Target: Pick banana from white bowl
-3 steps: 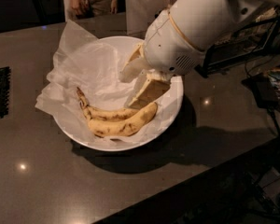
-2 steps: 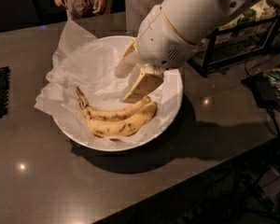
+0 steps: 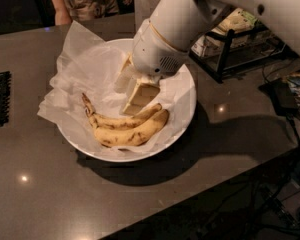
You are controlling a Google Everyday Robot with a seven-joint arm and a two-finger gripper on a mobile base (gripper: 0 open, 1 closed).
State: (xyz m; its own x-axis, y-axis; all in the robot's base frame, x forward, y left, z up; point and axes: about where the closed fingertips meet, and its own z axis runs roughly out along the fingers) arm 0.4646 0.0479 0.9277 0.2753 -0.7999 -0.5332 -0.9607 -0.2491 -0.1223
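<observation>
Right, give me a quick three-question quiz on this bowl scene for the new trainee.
1. True or false: the gripper hangs over bare table, well clear of the white bowl.
2. Besides the slimmer banana with the long stem, the bowl holds: A nothing else; B a plumper banana; C an apple.
3. Fill in: the bowl is lined with crumpled white ____.

Key
1. False: the gripper is still above the bowl, just behind the bananas' middle.
2. B.
3. paper.
</observation>
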